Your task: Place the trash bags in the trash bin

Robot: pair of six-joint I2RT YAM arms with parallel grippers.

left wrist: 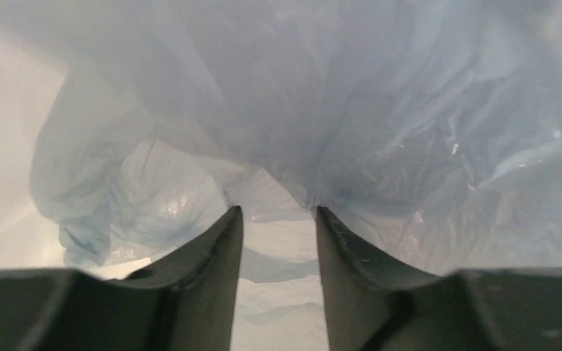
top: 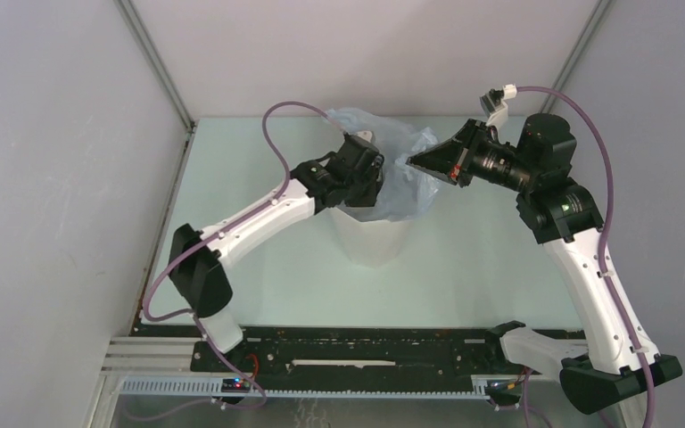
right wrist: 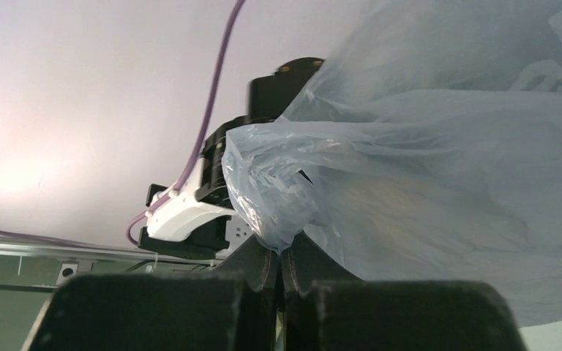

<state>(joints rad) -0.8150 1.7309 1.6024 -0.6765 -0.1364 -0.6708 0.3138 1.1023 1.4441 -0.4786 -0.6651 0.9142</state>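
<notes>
Right pincer (top: 412, 161) clamped on a thin, crinkly, translucent pale blue plastic bag (top: 403, 183).

Top view: the bag drapes over the mouth of a tall, faceted, translucent white plastic bin (top: 375, 239) near the middle of the pale green bench (top: 482, 267), and the left arm's wrist dips into it. Left wrist view: the left pincer (left wrist: 278, 212) stands partly open, with bag film at its tips. Right wrist view: the fingers (right wrist: 260, 268) press together on a bunched fold of the bag.
</notes>
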